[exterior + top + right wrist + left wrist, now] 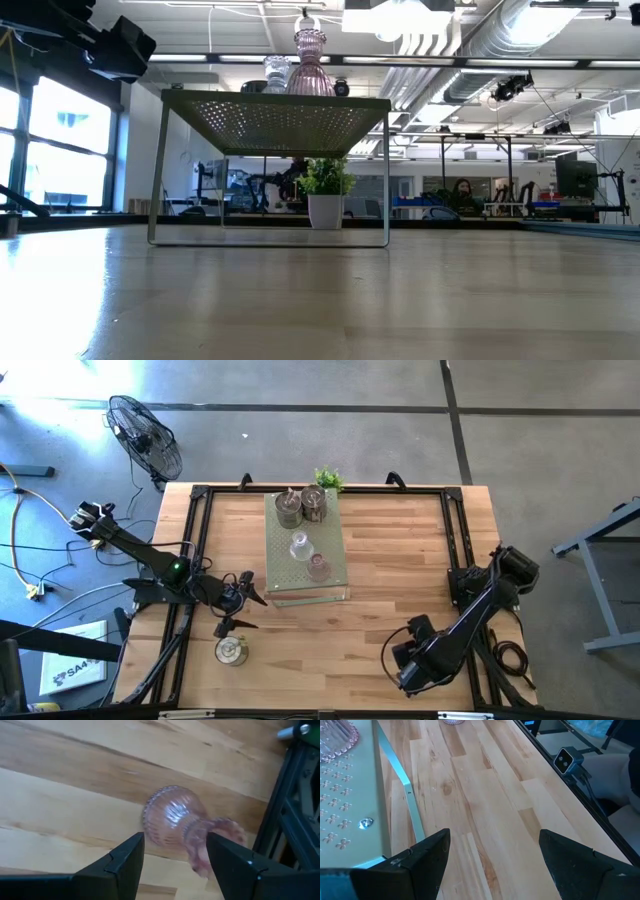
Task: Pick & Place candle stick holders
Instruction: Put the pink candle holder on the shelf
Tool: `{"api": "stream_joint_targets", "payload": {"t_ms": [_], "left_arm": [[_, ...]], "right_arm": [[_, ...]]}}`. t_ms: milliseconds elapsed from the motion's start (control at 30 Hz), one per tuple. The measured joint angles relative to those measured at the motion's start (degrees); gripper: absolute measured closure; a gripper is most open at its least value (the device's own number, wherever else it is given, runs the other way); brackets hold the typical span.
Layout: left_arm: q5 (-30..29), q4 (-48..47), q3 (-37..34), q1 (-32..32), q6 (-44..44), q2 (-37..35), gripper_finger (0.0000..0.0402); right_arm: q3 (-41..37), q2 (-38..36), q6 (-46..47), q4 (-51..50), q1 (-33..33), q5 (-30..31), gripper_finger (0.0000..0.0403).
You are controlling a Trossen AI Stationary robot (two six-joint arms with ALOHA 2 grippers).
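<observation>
The right claw (175,840) hangs over the near right part of the tabletop (60,795). Its fingers stand about half apart and grip nothing. Right at their tips a pink glass holder (170,817) stands upright. Its ribbed bulb is just beyond the claw, and its flared top is close to one finger. Whether that finger touches the glass I cannot tell.

The piece is probably light, rigid, slick and easy to chip, and if bumped it may tip over. The narrow waist between bulb and flare looks like the safest place to pinch, with a gentle squeeze.

The left claw (494,837) is wide open and empty above bare wood. The corner of the green perforated board (350,810) is just beside one finger. The base of a second pink holder (332,740) stands a little further along the board. Beyond that holder are a clear glass holder (300,547) and two metal holders (288,510) at the board's far end. Behind this claw, toward the tabletop's near edge, a lone holder (232,650) stands upright. It looks metallic.
</observation>
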Motion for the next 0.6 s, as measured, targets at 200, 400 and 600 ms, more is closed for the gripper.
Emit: {"api": "stream_joint_targets", "payload": {"t_ms": [200, 400, 600], "left_arm": [[-0.46, 0.27, 0.00, 0.01, 0.14, 0.00, 0.0101], [-0.45, 0.35, 0.00, 0.01, 0.20, 0.00, 0.0101], [-0.42, 0.31, 0.00, 0.01, 0.20, 0.00, 0.0101]], "right_arm": [[-1.09, -0.02, -2.17, 3.07, 0.00, -0.58, 0.0194], [-1.09, -0.02, -2.60, 3.26, 0.00, -0.54, 0.0194], [-1.11, -0.02, -2.65, 3.28, 0.00, -0.81, 0.0202]]}}
